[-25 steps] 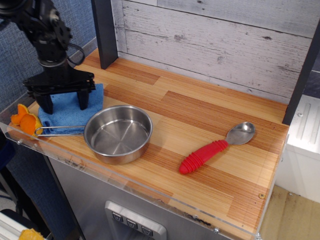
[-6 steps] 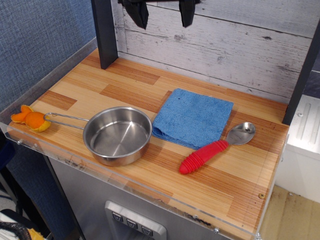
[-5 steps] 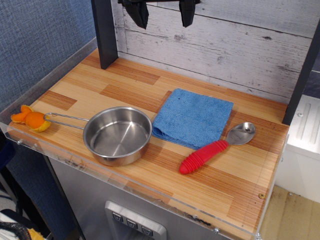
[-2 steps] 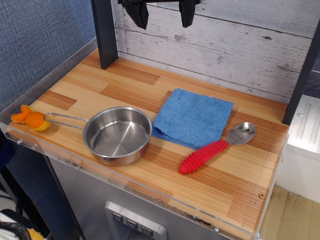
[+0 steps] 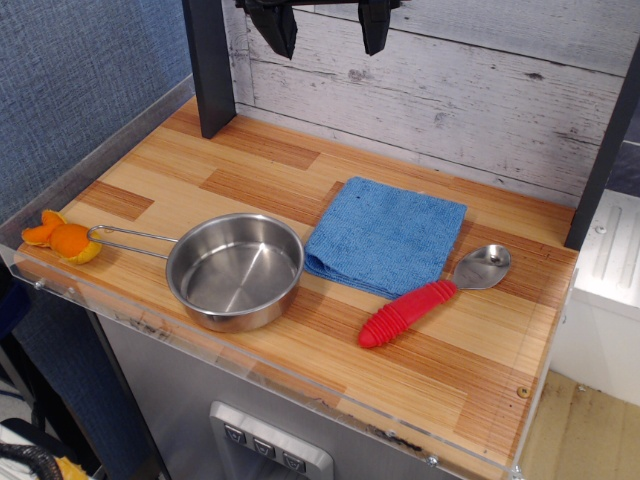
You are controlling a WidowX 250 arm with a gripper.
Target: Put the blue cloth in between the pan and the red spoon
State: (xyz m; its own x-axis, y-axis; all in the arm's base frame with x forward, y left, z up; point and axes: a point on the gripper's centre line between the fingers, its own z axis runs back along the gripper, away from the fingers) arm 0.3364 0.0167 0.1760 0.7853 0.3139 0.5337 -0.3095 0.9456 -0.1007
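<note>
The blue cloth [image 5: 386, 236] lies flat on the wooden counter, folded, between the pan [image 5: 235, 270] on its left and the red spoon [image 5: 430, 297] at its right front. The cloth's left corner touches the pan's rim and its right edge lies by the spoon's bowl. The pan stands upright and empty with its wire handle pointing left. My gripper [image 5: 325, 25] is high at the top edge of the frame, above the back of the counter, with its two black fingers apart and nothing between them.
An orange toy [image 5: 60, 239] lies at the counter's left front corner by the pan handle's end. A dark post [image 5: 209, 66] stands at the back left, another at the right [image 5: 600, 150]. A white plank wall [image 5: 480, 90] backs the counter.
Five seconds ago the gripper was down on the cloth at the left, behind the pan. Now the cloth lies between pan and spoon and the gripper is raised. Over the last second nothing moved.
</note>
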